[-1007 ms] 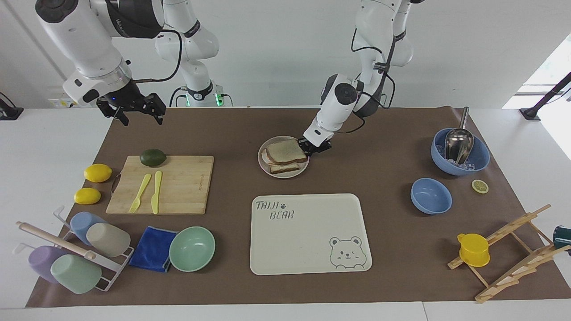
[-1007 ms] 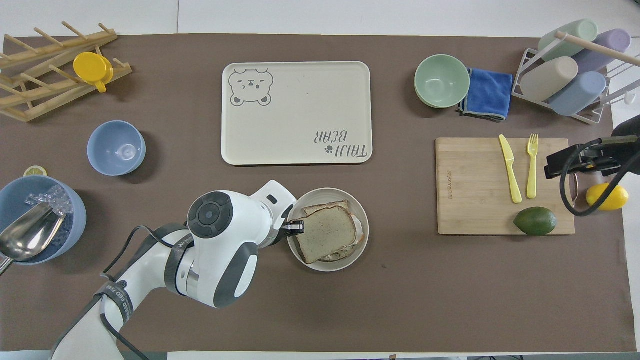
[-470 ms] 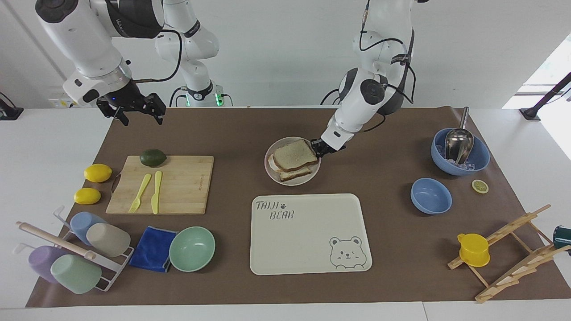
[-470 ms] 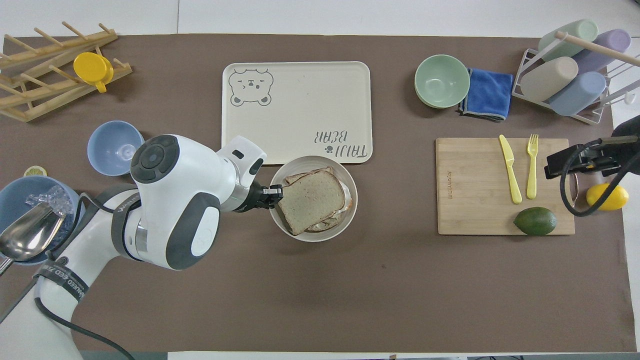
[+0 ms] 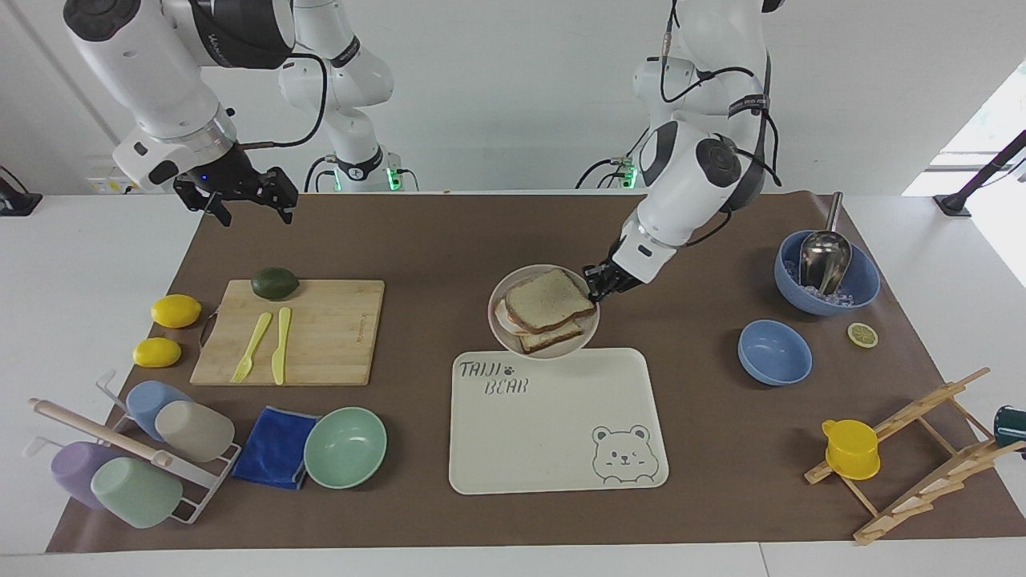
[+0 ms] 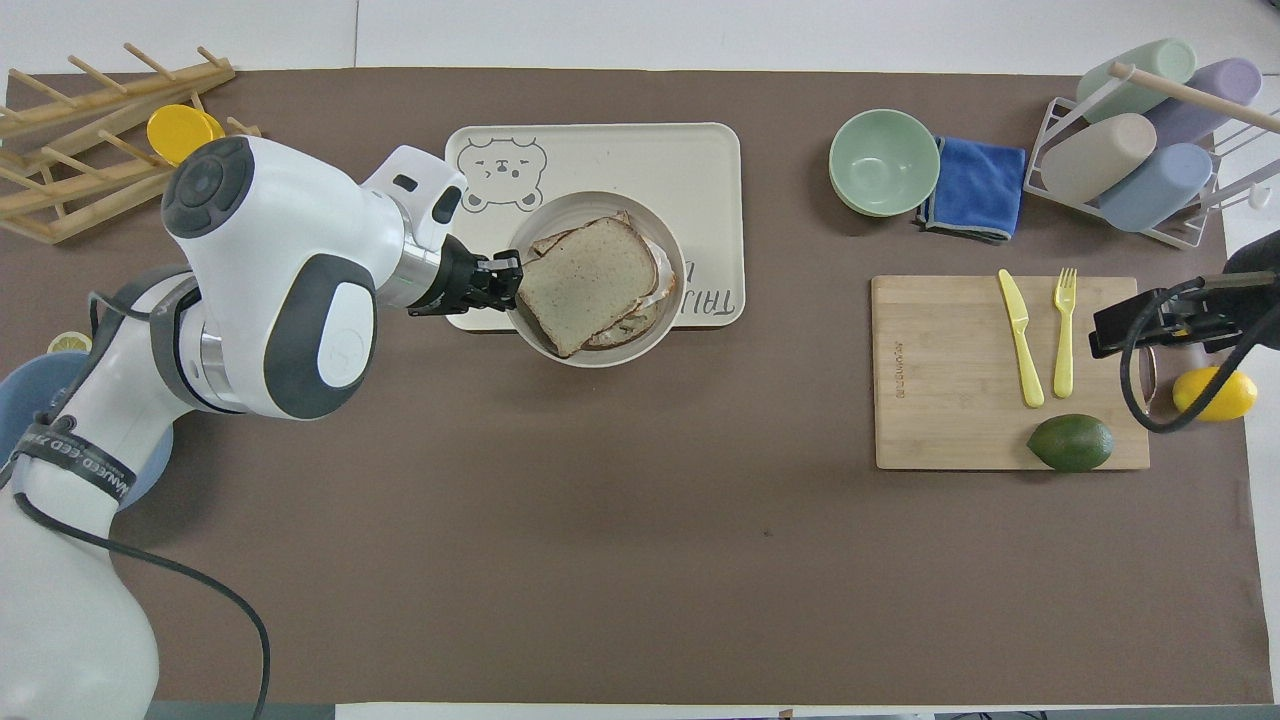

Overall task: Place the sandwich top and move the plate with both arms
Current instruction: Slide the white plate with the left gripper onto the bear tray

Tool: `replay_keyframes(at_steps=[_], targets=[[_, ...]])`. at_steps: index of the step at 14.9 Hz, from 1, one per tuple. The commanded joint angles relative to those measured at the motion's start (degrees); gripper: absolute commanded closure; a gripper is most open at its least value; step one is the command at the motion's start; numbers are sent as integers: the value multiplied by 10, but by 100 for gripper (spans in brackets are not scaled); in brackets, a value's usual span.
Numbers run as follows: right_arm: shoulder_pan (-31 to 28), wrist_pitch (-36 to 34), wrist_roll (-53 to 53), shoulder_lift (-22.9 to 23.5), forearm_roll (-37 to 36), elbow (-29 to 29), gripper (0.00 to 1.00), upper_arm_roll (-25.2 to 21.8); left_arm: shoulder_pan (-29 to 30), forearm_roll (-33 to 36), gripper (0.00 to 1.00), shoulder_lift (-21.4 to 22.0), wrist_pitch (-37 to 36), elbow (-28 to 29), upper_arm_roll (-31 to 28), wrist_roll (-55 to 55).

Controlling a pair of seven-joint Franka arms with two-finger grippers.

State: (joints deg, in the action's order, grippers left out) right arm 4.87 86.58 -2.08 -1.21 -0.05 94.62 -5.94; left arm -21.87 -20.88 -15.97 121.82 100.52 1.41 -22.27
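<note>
1. Since a second ago, the plate [image 5: 545, 346] has risen off the brown mat and travelled away from the robots; it now hangs in the air over the robot-side edge of the bear tray [image 5: 557, 421], carried by the left arm.
2. Clamped on the plate's rim at the side toward the left arm's end of the table, the left gripper [image 5: 599, 282] has its fingertips pinched tight on the edge; the overhead view shows the same pinch [image 6: 505, 283].
3. On the plate lies the sandwich top [image 5: 549, 300], a speckled slice with a brown crust, set slightly askew on the lower bread slice [image 5: 553, 339], whose edge shows under it. Something white peeks out between them.
4. From overhead, the plate [image 6: 545, 345] covers part of the tray's lettering, and the sandwich top [image 6: 587, 283] sits beside the bear drawing [image 6: 502, 174].
5. High up by the cutting board at the right arm's end of the table, the right gripper [image 5: 244, 200] waits with its fingers spread wide and nothing between them.
6. On the cutting board are a yellow fork [image 5: 252, 346], a yellow knife [image 5: 280, 344] and an avocado [image 5: 275, 283].
7. Near the tray, toward the right arm's end, the mint-green bowl [image 5: 345, 447] touches a blue cloth [image 5: 274, 449].
</note>
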Motion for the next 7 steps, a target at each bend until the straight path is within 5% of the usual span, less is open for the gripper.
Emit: replay_keyframes(at_steps=[1,7], targets=[[-4,1,-11,-12,4,14,0,0,16,3,100,-112,-19,-123,1,6],[-4,2,-11,-12,4,14,0,0,15,20,100,-162,34,-129,1,43]])
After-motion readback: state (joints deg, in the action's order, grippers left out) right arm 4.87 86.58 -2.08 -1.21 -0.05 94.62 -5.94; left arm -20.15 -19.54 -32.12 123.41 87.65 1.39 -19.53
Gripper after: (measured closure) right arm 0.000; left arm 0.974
